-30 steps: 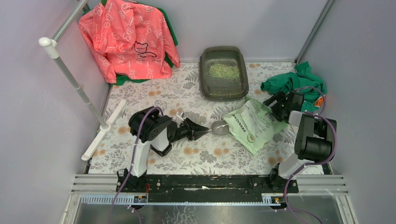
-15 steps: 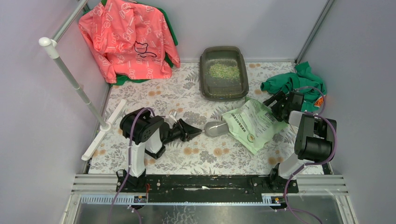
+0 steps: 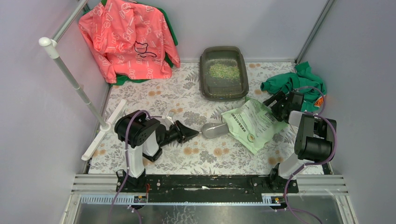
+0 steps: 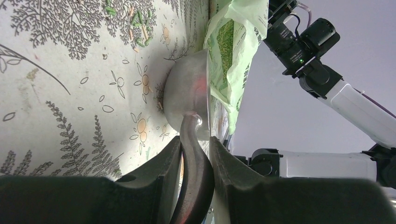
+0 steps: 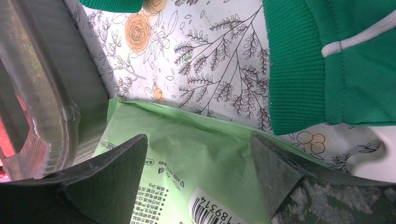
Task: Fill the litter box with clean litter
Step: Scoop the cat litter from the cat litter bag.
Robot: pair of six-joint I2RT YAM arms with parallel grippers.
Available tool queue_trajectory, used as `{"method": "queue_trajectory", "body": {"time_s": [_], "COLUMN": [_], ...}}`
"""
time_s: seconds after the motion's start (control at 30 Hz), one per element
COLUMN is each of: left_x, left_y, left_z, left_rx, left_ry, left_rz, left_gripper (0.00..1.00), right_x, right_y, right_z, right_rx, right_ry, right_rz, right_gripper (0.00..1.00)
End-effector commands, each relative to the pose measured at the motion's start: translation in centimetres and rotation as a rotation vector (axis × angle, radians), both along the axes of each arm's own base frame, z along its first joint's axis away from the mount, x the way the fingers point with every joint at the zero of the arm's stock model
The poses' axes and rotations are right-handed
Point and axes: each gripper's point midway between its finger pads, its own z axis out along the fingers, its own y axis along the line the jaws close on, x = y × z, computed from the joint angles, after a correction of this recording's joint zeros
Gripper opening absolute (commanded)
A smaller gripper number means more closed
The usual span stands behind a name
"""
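Observation:
The litter box (image 3: 205, 88) stands at the back centre with a patch of clean litter (image 3: 224, 71) in it. My left gripper (image 3: 192, 133) is shut on the handle of a small grey scoop (image 3: 214, 129), whose bowl lies just left of the mouth of the light green bag (image 3: 254, 123). In the left wrist view the gripper (image 4: 195, 156) pinches the handle; the scoop bowl (image 4: 187, 98) sits level against the bag (image 4: 233, 51). My right gripper (image 3: 274, 103) is open over the bag's far corner; in the right wrist view (image 5: 198, 140) the bag (image 5: 201, 163) lies between its spread fingers.
A green garment (image 3: 294, 81) lies at the back right, close to my right gripper. A pink jacket (image 3: 128, 39) hangs at the back left on a white rail (image 3: 74, 81). A few loose granules (image 4: 135, 18) lie on the floral tablecloth (image 3: 187, 158).
My left arm has drawn back to the left, pulling the scoop out from the bag's mouth. The right arm and the bag have not moved.

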Motion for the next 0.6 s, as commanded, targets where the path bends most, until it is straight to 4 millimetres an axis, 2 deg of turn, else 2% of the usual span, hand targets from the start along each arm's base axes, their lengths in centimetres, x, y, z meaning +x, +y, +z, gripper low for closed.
{"method": "queue_trajectory", "body": {"time_s": [0.0,0.27,0.47,0.57], "left_x": [1.2,3.1,4.3,4.6], "left_y": [0.0,-1.5,-4.1,-6.4], "left_z": [1.2,1.6,1.7,2.4], "left_rx": [0.002,0.024,0.251,0.330], "left_ry": [-0.097,-0.038,-0.032,-0.049], "left_rz": [0.020,0.010,-0.026,-0.054], "left_gripper": [0.00,0.00,0.00,0.00], "right_x": [-3.6,-3.6,-3.7,-3.6], "right_y": [2.4,2.5,2.4,2.4], "right_z": [-4.0,-4.0,-4.0,-4.1], "right_rx": [0.052,0.053,0.051,0.054], "right_ry": [0.173,0.173,0.174,0.179], "right_rz": [0.047,0.047,0.040,0.044], "right_gripper": [0.89,0.89,0.89,0.89]}}
